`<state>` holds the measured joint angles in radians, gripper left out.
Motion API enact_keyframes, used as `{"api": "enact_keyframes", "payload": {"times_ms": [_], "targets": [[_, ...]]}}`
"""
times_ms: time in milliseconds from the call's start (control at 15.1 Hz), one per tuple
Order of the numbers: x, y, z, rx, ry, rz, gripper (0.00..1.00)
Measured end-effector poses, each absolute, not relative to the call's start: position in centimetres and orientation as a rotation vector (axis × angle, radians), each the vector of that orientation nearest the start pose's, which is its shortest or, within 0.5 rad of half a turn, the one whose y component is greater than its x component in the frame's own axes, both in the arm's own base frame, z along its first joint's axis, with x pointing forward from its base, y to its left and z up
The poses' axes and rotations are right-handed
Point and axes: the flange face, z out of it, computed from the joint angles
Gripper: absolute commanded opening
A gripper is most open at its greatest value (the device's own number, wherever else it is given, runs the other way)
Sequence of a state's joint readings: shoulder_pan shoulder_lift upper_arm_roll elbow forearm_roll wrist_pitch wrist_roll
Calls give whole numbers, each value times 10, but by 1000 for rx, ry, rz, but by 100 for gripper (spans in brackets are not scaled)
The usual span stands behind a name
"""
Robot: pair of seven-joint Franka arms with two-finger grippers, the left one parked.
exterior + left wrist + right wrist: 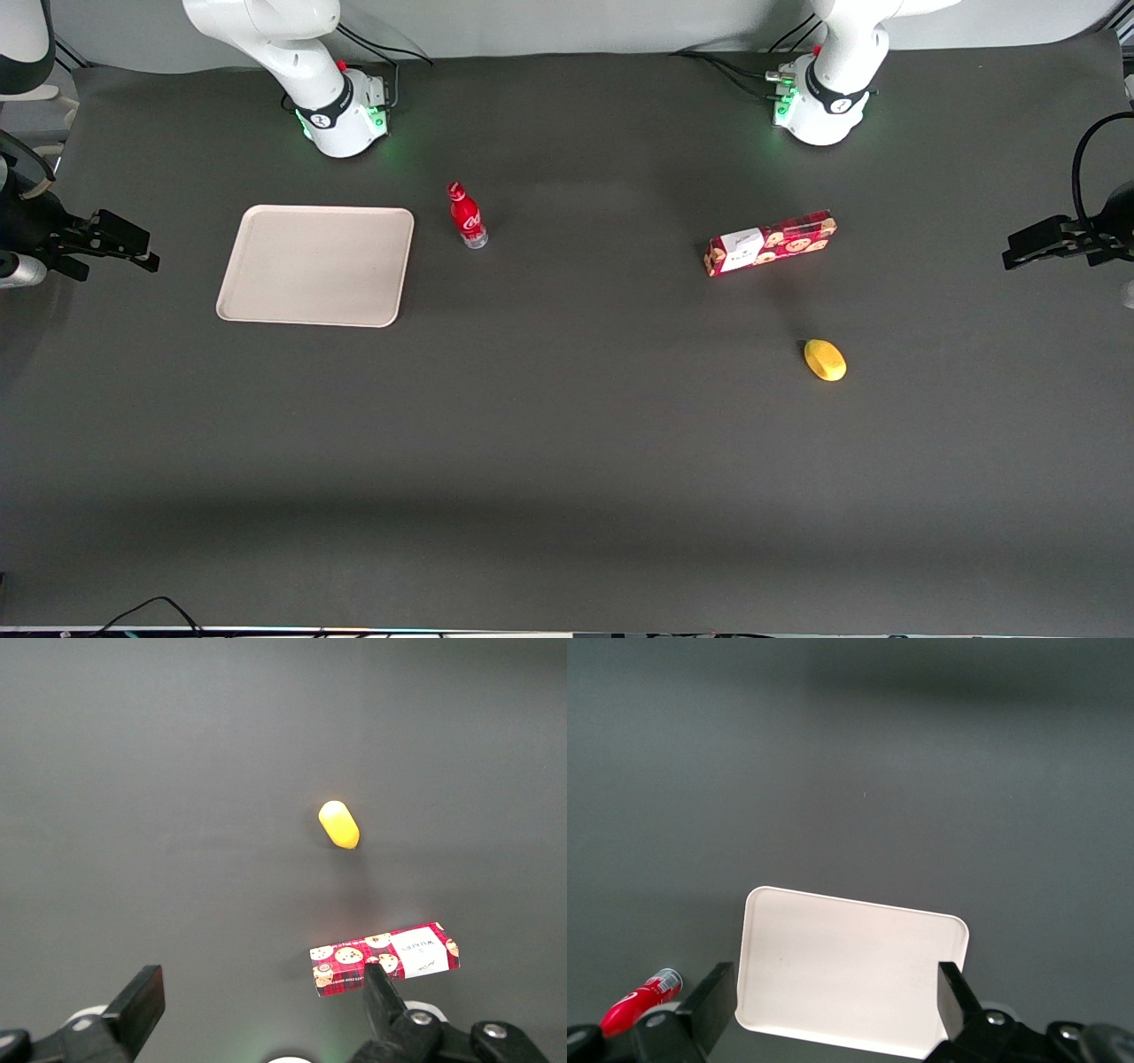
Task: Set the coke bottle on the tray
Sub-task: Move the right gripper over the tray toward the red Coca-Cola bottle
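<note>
Standing upright on a dark grey table (567,443), a small slim red bottle with white script, a red cap and a clear base (466,215) is seen in the upper left-centre of the front view. It is set just beside a large flat beige rectangular tray with rounded corners and a low rim (316,266), with a narrow strip of table shown between them. The bottle is not on the tray, and nothing is carried by the tray.

At the left edge of the front view, the working arm's black two-finger gripper (133,249) is held beside the tray, well apart from the bottle. Its fingers are spread wide, and nothing is held between them. In the right wrist view, the gripper (837,1001) is shown with its two dark fingers (713,997) framing the tray (850,970), and the coke bottle (642,1001) is seen just outside one finger.

Toward the parked arm's end of the table, a red rectangular cookie box with a white label (770,242) is laid flat. A small yellow oval fruit (825,360) is placed nearer the front camera than the box. Both are also shown in the left wrist view, the box (384,958) and the fruit (339,824) apart from each other.
</note>
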<state>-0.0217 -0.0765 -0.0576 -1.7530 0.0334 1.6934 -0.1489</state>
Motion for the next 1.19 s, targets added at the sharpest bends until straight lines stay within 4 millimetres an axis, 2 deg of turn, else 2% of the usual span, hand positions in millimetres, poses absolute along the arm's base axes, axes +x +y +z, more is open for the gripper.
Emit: {"api": "enact_keyframes", "payload": {"times_ms": [331, 463, 529, 661, 793, 992, 1058, 1190], "targets": [[537, -39, 589, -3104, -98, -25, 100], [537, -27, 580, -3100, -129, 9, 100], [537, -13, 572, -3090, -131, 37, 100], [535, 36, 551, -3047, -39, 104, 100], [525, 106, 534, -3049, 19, 151, 100], [491, 210, 507, -3083, 67, 168, 100], [477, 236, 495, -3093, 90, 165, 100], [451, 272, 467, -3116, 118, 177, 100]]}}
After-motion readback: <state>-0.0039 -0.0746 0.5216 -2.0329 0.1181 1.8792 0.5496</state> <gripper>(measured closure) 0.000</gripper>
